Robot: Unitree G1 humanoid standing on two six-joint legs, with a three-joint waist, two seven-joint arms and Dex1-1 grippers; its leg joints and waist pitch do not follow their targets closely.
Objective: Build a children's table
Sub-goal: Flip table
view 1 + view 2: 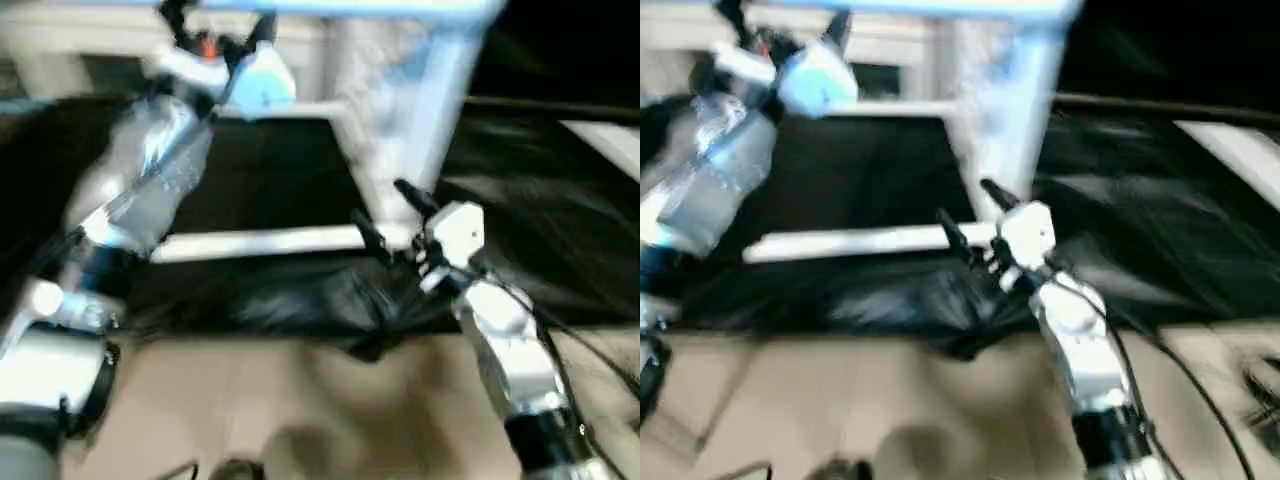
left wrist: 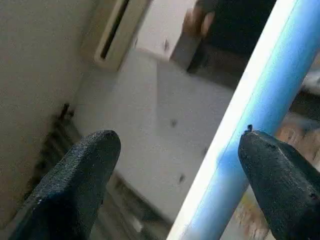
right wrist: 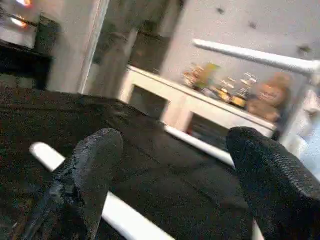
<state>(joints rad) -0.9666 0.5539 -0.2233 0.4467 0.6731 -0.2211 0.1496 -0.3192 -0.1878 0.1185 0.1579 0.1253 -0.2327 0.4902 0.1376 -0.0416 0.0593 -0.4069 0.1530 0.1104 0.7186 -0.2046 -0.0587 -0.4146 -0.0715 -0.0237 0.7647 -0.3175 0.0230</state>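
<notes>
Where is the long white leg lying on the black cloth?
In the left eye view, the white leg lies flat across the black cloth, between both arms, one end beside the right gripper.

White legs (image 1: 260, 241); black cloth (image 1: 270, 180); black fingers (image 3: 90, 170); beige floor (image 1: 300, 410).

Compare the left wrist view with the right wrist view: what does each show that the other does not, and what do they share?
Left wrist view alone: a table leg running diagonally close to the right one of the left gripper's open fingers, with a pale wall behind. Right wrist view alone: a white leg lying on black cloth, beyond the right gripper's open fingers, and a white cabinet farther back. Shared: two spread black fingers and white tubular legs.
</notes>
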